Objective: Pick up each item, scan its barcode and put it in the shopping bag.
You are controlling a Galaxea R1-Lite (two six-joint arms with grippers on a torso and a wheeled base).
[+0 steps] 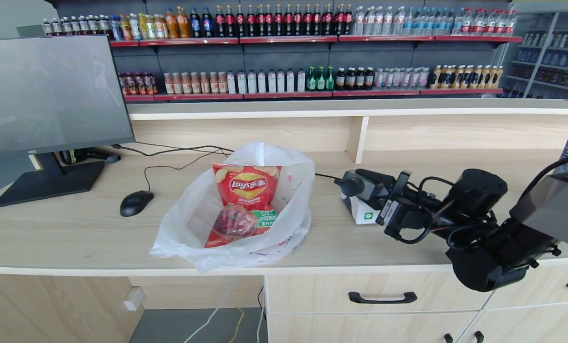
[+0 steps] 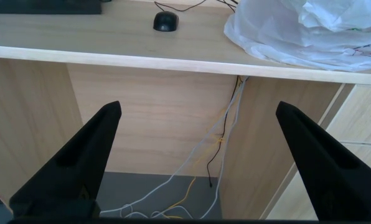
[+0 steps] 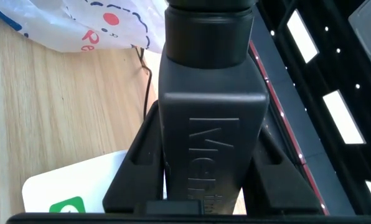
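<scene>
A white plastic shopping bag (image 1: 193, 214) is seen slumped open on a wooden checkout counter (image 1: 74, 228). Inside it, a red crisp packet (image 1: 246, 183) is propped upright. A black bottle is clamped in the right gripper (image 3: 210, 168), beside a white payment box (image 1: 362, 214). The left gripper (image 2: 198, 118) is spread wide below the counter edge, with nothing in it. With the packet bagged, the bottle is still to be bagged.

red chips (image 1: 246, 186), white shopping bag (image 1: 185, 227)
</scene>
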